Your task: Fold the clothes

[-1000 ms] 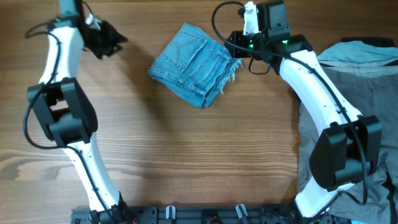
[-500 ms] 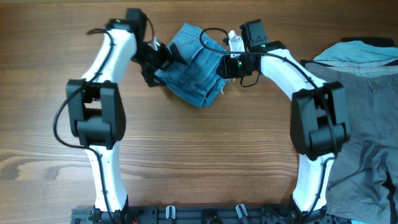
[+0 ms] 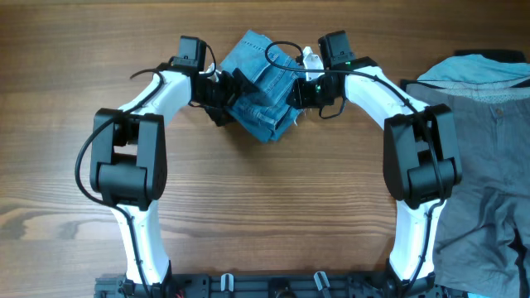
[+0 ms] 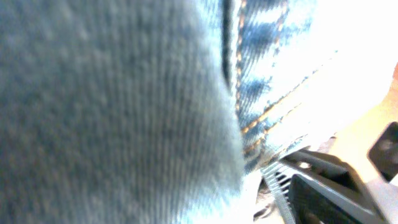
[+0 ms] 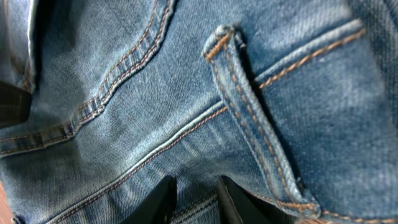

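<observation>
Left arm has closed in on the jeans (image 3: 263,103) since 1 s ago. Jeans sit top-centre on the table (image 3: 265,223), folded to a compact wad, so nearly done. Heavy twill, orange stitching, belt loop. Left gripper (image 3: 224,93) is at the wad's left edge, opening unreadable. Right gripper (image 3: 298,91) is narrow with denim between its fingers, grip unclear. Grey trousers (image 3: 489,165) lie unfolded at right.

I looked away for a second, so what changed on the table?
The left tool swung in from the far left to the left edge of the jeans; the right tool came down onto their right side. Whether either grips is unclear. The folded jeans and grey trousers stayed put.
</observation>
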